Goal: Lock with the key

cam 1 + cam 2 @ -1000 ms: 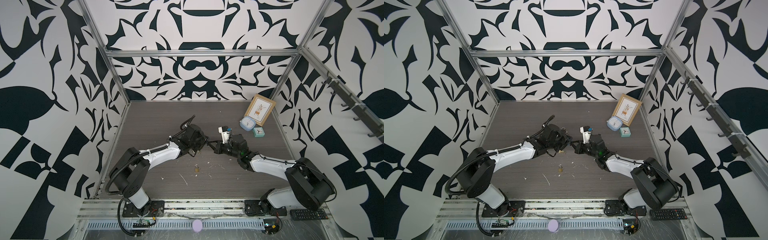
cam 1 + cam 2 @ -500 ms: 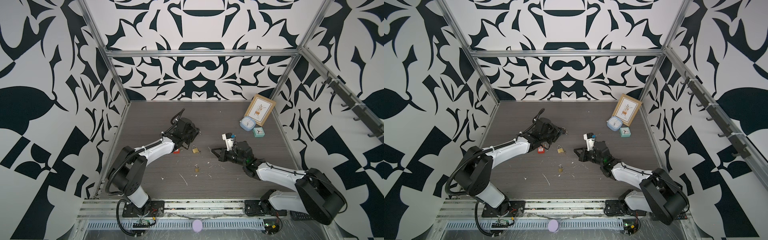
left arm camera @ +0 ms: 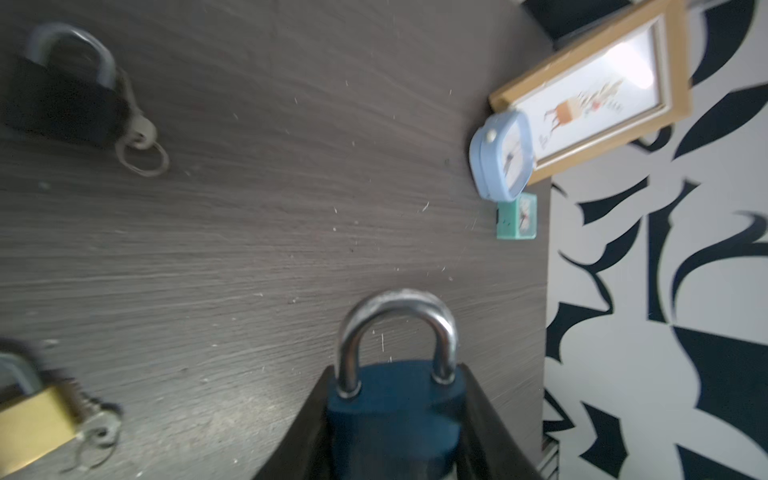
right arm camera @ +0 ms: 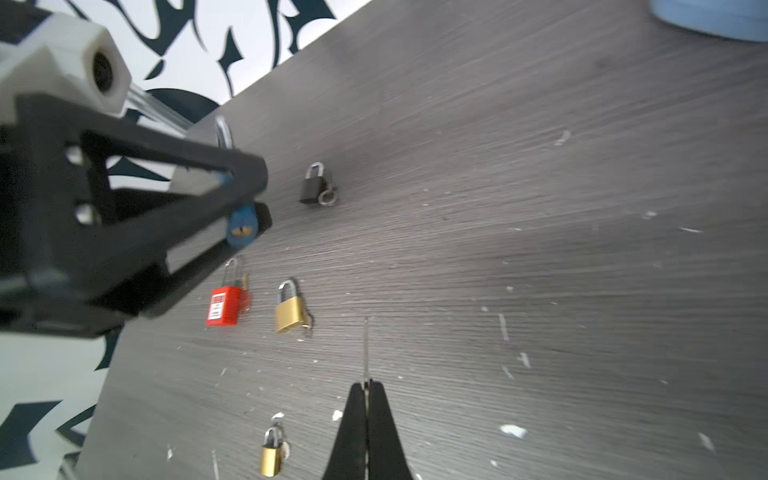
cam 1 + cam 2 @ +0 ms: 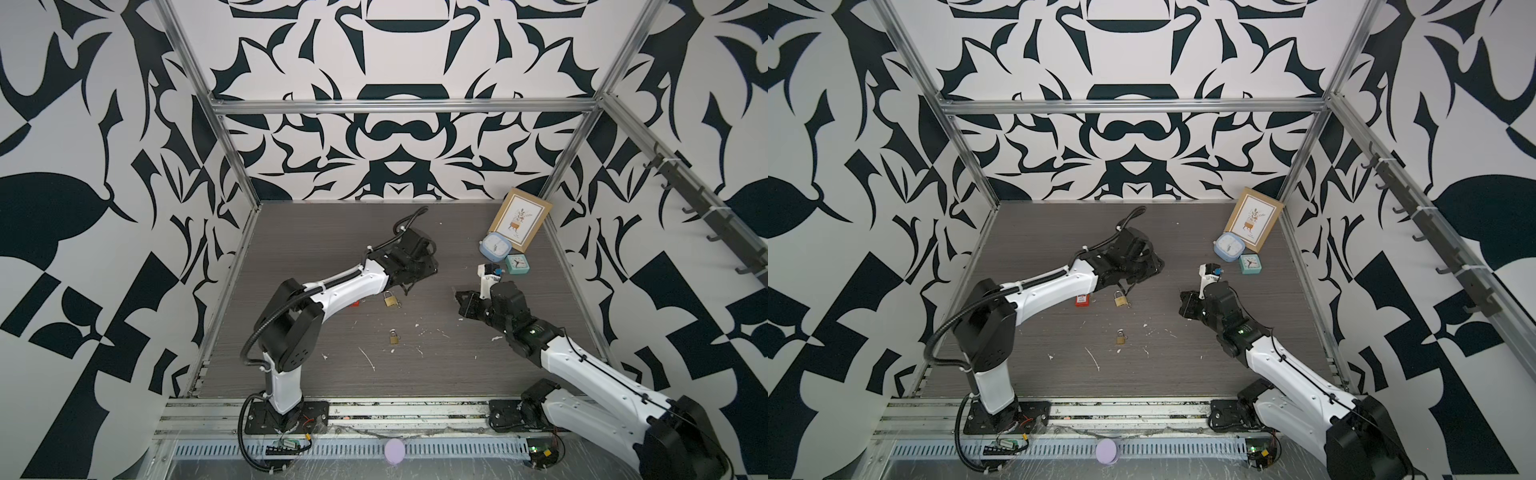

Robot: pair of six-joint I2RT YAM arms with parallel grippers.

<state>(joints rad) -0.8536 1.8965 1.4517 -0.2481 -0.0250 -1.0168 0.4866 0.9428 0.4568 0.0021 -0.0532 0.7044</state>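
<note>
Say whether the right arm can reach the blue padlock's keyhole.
Likely yes. The blue padlock turns its keyhole toward the right gripper, which pinches the key; nothing stands between. The left gripper has its fingers beside the keyhole, not over it.

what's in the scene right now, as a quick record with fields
left end effector: closed on blue padlock
right end effector: shut on key, blade sticking out
key vs blue padlock: apart, not inserted
lying on table: black padlock, red padlock, large brass padlock, small brass padlock
far right corner: blue clock, teal clock, picture frame
</note>
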